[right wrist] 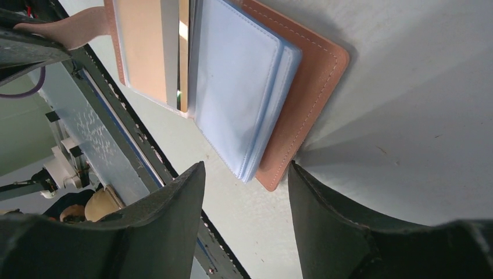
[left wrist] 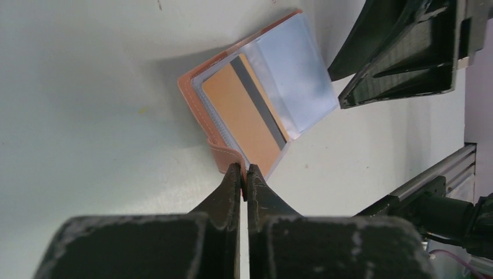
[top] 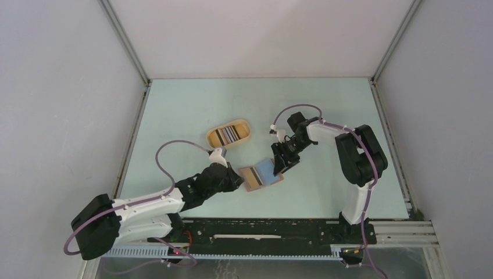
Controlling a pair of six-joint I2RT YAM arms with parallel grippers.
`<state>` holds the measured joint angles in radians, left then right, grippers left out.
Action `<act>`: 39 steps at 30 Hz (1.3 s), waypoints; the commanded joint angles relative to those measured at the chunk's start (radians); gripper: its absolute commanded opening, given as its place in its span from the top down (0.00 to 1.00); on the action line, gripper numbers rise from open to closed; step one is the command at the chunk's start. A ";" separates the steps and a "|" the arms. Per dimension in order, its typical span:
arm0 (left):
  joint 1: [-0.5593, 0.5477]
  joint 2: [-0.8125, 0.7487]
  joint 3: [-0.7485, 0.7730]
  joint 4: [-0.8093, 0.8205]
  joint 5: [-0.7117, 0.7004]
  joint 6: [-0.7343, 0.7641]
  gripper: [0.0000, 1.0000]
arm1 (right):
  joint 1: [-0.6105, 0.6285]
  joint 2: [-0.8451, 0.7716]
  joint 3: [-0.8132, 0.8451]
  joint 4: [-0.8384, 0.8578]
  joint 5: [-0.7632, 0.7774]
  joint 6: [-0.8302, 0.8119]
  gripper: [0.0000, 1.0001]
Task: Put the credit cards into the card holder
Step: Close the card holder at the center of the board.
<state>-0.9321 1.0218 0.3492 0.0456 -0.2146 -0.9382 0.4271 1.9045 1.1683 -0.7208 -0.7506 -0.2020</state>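
The card holder lies open on the table, reddish-brown with clear plastic sleeves. An orange credit card with a dark stripe sits in the left-hand sleeve. My left gripper is shut on the holder's snap tab at its left edge. My right gripper hangs open just above the holder's other end, its fingers either side of the brown cover's corner. More credit cards stand in the oval tan tray behind the holder.
The black rail with both arm bases runs along the table's near edge. White walls close in the left, back and right sides. The right arm arches over the table's right part.
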 commanded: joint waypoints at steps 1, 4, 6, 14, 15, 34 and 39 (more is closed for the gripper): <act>0.001 -0.026 0.067 -0.005 -0.040 0.037 1.00 | 0.005 0.004 0.024 0.007 -0.032 0.011 0.37; 0.001 -0.044 0.052 -0.004 -0.051 0.032 1.00 | -0.004 -0.009 0.024 0.005 -0.039 0.007 0.37; 0.001 -0.062 0.045 0.008 -0.059 0.041 1.00 | -0.009 -0.012 0.024 0.005 -0.046 0.004 0.37; 0.005 -0.048 0.098 0.087 -0.016 0.122 1.00 | 0.004 0.024 0.024 0.006 -0.124 0.033 0.37; 0.007 -0.027 0.111 0.097 -0.002 0.128 1.00 | 0.008 0.029 0.024 0.011 -0.130 0.040 0.37; 0.016 0.468 0.371 0.283 0.250 0.079 1.00 | -0.142 -0.024 -0.003 0.078 -0.140 0.103 0.37; 0.017 0.574 0.419 0.305 0.283 0.051 1.00 | -0.205 -0.077 -0.022 0.104 -0.133 0.118 0.37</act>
<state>-0.9215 1.5372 0.7063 0.3134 0.0174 -0.8577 0.2596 1.9156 1.1545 -0.6487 -0.8814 -0.1043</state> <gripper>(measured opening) 0.023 0.630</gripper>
